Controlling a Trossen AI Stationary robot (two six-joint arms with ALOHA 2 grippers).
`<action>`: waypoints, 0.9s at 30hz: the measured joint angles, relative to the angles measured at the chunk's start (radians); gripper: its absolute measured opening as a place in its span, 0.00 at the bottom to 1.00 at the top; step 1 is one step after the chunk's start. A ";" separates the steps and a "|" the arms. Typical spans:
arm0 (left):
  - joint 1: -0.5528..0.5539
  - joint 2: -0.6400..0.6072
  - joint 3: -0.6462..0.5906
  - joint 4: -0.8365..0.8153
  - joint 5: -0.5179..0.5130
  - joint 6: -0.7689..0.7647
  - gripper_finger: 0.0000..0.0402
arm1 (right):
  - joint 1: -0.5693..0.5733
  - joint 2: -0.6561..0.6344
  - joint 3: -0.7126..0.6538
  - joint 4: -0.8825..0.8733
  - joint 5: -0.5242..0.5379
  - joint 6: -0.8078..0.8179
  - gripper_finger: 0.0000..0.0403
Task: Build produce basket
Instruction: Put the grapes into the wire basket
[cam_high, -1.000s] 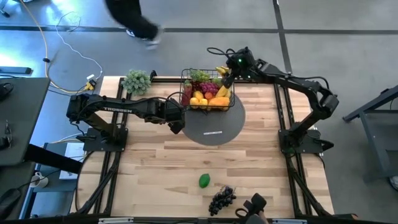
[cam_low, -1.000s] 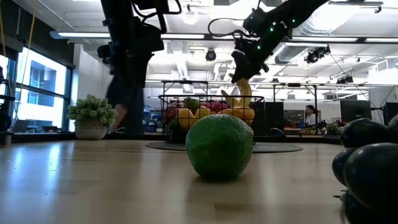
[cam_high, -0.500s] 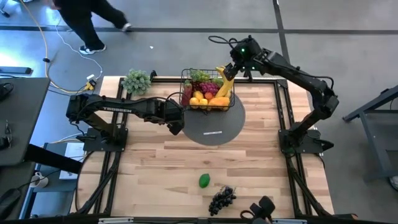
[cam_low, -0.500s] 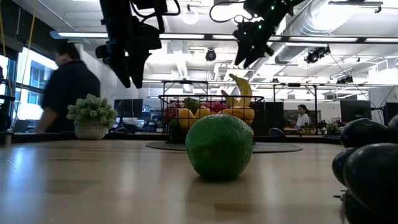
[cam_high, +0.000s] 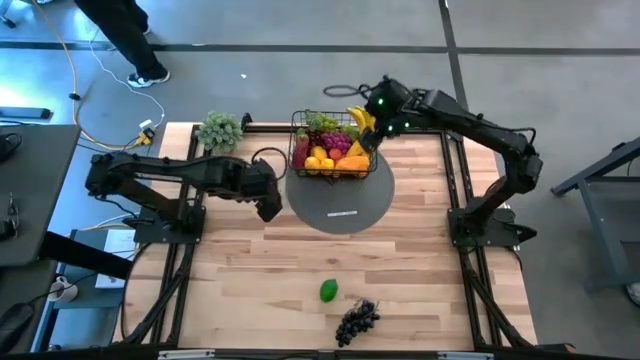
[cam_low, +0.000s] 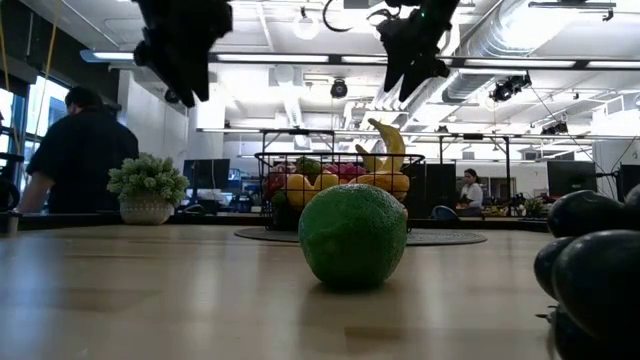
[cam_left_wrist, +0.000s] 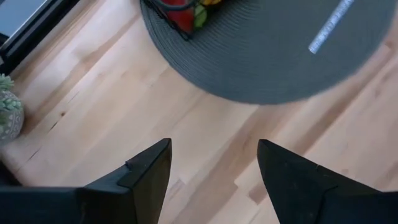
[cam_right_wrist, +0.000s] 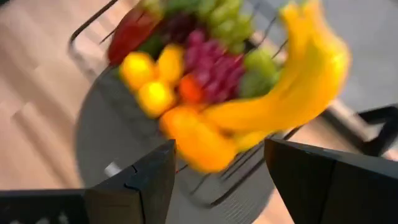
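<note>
The basket (cam_high: 333, 150) sits on the grey round mat (cam_high: 345, 200) at upper centre of the worktop (cam_high: 400, 280), heaped with produce (cam_high: 330, 148); a banana (cam_high: 358, 118) pokes above its rim. The right hand (cam_high: 378, 128) hovers beside it, fingers apart, empty. The left hand (cam_high: 268, 205), also open and empty, hangs left of the mat. A lime (cam_high: 328, 290) and dark grapes (cam_high: 356, 320) lie at lower centre; the low view cuts the grapes off.

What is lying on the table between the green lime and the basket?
In the high view, bare wood and the near part of the grey round mat lie between the lime and the basket; no other object sits there.
</note>
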 joint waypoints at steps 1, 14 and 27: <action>-0.010 -0.012 0.000 -0.010 0.001 0.009 0.57 | 0.022 0.000 0.000 -0.017 -0.004 0.025 0.56; -0.201 -0.064 -0.039 -0.117 0.097 0.040 0.57 | 0.369 0.000 0.000 -0.175 -0.006 0.377 0.56; -0.471 -0.063 -0.122 -0.093 0.142 -0.106 0.57 | 0.744 0.000 0.000 -0.174 -0.005 0.638 0.56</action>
